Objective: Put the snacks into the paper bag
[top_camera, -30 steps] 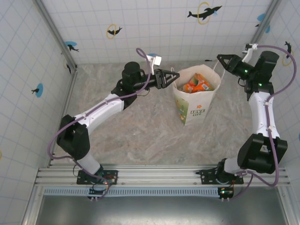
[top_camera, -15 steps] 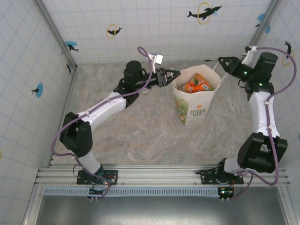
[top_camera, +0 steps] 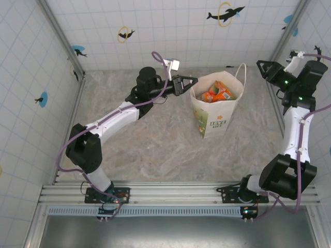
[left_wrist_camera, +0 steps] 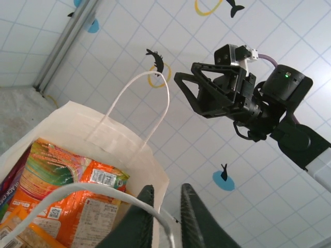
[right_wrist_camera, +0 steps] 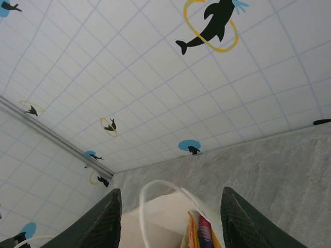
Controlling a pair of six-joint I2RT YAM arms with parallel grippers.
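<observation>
One paper bag with two loop handles, at least three snack packets, one left claw, one right claw.

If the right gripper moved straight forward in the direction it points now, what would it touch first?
Probably the white handle loop of the paper bag, which stands between the open right gripper's fingers in the wrist view. Depth is unclear, so it might pass above.

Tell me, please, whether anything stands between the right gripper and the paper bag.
Nothing visible does. The right gripper hangs open to the right of the paper bag, apart from it, with open air between its fingers and the bag's nearer handle.
</observation>
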